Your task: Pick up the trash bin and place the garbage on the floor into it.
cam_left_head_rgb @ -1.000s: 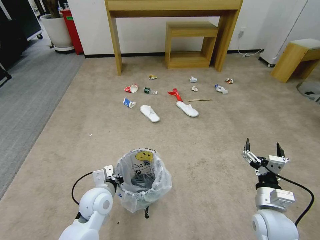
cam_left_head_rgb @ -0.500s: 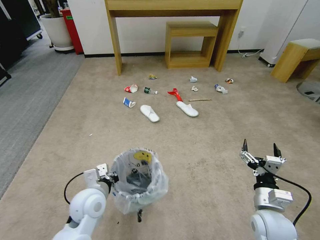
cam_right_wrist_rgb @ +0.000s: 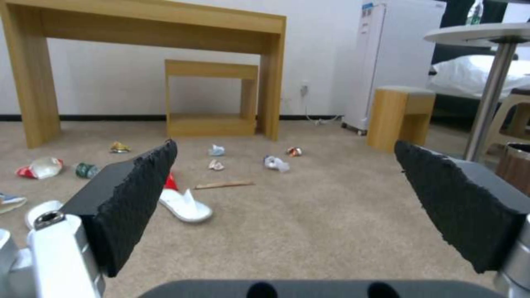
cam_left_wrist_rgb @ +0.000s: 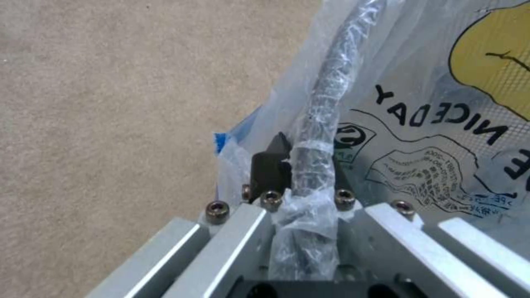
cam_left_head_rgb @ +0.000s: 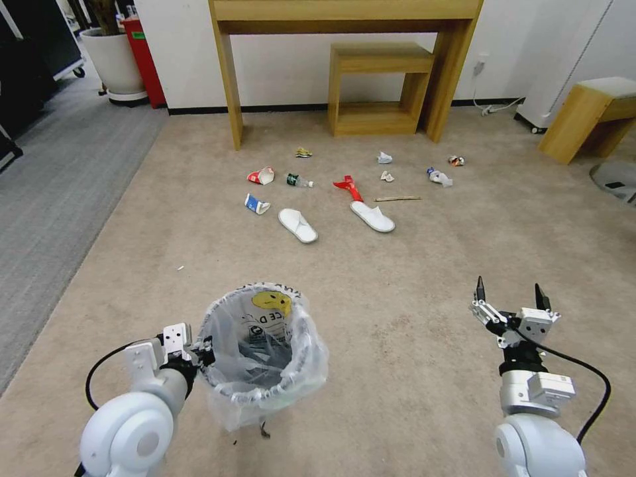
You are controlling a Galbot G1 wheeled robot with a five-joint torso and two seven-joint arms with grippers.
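Low at the robot's left front, the trash bin (cam_left_head_rgb: 262, 354) is hanging from the left gripper (cam_left_head_rgb: 199, 351), whose fingers are clamping together on the bin's bag-wrapped rim (cam_left_wrist_rgb: 320, 124); in the left wrist view one black finger (cam_left_wrist_rgb: 271, 169) is pressing against the outside of that rim. Clear plastic is spilling over the rim all round, and printed lettering is showing on the bag's far wall. Beyond the bin, a wide stretch of bare beige carpet (cam_left_head_rgb: 397, 278) is lying open up to the garbage (cam_left_head_rgb: 344, 192), which is scattered in a loose band: two white slippers (cam_left_head_rgb: 298, 225) nearest, crushed cups to the left, a red wrapper and a wooden stick (cam_left_head_rgb: 397, 198) toward the middle, crumpled papers farther back. Behind the litter, a wooden bench (cam_left_head_rgb: 344, 20) is standing against the wall. The right gripper (cam_left_head_rgb: 509, 299) is hovering over empty carpet at the right, well apart from the bin, its fingers spread wide.
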